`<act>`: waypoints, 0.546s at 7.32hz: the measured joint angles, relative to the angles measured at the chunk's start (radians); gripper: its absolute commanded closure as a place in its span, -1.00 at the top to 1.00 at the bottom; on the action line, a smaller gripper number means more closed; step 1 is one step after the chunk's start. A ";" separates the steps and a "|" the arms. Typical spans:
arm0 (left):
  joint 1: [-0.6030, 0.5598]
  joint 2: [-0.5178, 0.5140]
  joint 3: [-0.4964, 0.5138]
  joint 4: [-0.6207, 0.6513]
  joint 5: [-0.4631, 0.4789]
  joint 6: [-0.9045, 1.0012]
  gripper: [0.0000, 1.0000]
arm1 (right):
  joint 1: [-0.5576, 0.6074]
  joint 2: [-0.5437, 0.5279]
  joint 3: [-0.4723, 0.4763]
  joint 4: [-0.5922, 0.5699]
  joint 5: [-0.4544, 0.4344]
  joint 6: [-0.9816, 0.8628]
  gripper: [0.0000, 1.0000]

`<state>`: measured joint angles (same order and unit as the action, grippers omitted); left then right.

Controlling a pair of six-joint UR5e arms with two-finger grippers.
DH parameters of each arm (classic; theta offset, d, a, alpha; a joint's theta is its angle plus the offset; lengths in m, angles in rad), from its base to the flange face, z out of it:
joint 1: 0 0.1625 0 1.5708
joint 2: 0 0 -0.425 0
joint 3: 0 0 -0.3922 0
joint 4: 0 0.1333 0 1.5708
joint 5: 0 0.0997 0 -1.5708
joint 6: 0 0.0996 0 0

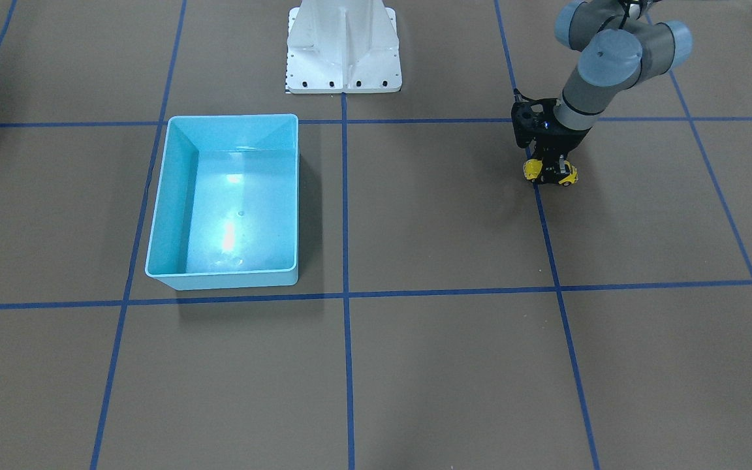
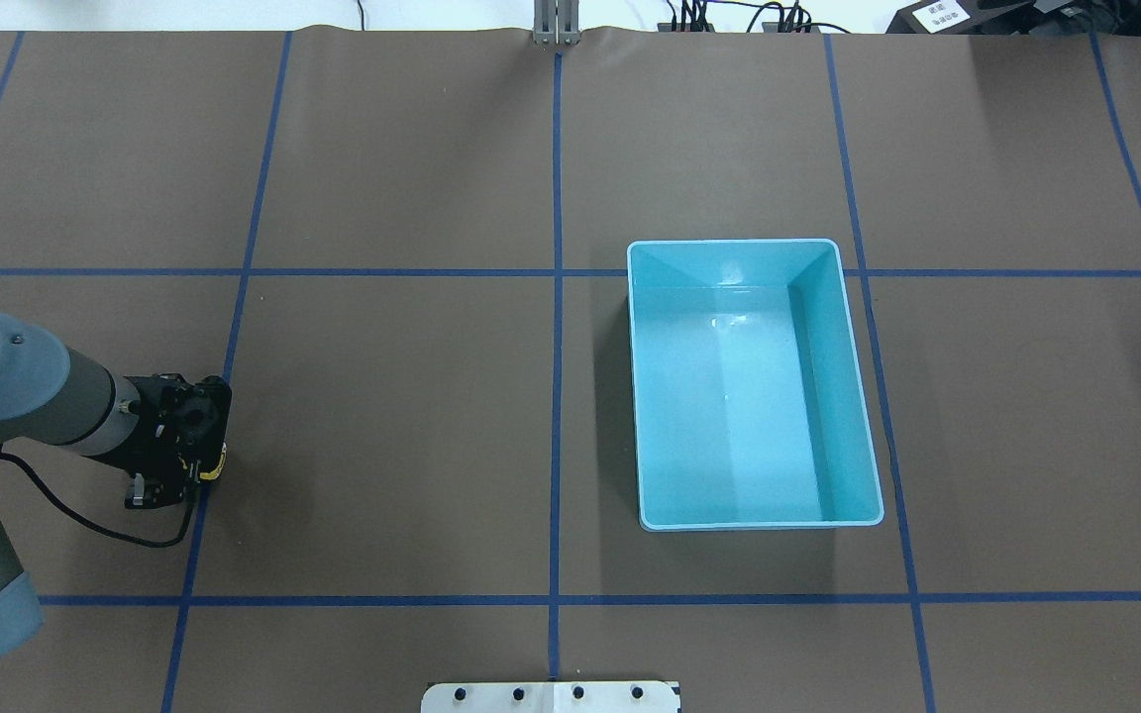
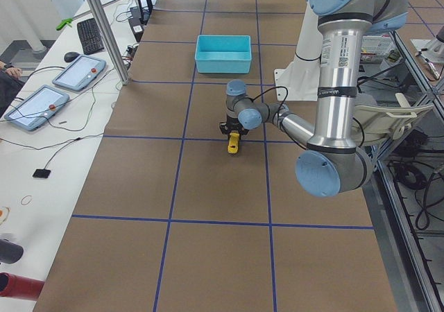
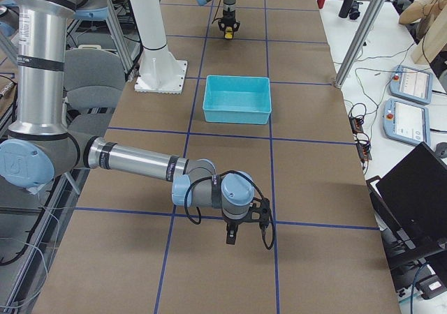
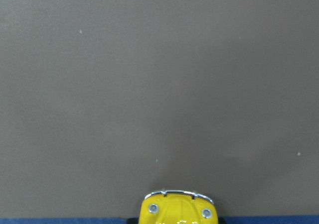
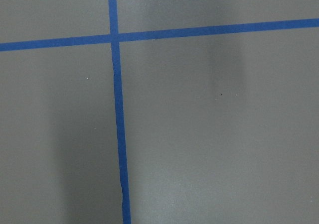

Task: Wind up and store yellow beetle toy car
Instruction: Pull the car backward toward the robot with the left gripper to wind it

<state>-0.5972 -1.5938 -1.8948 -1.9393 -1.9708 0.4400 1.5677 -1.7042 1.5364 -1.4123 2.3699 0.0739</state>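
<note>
The yellow beetle toy car (image 1: 532, 170) sits low at the table by a blue tape line, on the robot's left side. My left gripper (image 1: 551, 173) is shut across its body, so yellow shows on either side of the black fingers. From overhead only a yellow sliver of the car (image 2: 218, 463) shows beside the left gripper (image 2: 186, 467). The left wrist view shows the car's front (image 5: 178, 210) at the bottom edge. The light blue bin (image 1: 232, 118) stands empty, far from the car. My right gripper (image 4: 232, 238) hovers over bare table; it is open.
The white robot base (image 1: 343, 46) stands at the back centre. The bin (image 2: 729, 244) lies on the robot's right half. Blue tape lines grid the brown table. Tablets and cables lie beyond the table's far side (image 3: 76, 73).
</note>
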 measured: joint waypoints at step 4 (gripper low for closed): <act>-0.046 0.006 0.013 -0.069 -0.017 -0.019 -0.47 | 0.000 -0.009 -0.001 0.001 -0.006 -0.003 1.00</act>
<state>-0.6435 -1.5880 -1.8821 -2.0080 -1.9876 0.4210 1.5677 -1.7134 1.5357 -1.4113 2.3635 0.0712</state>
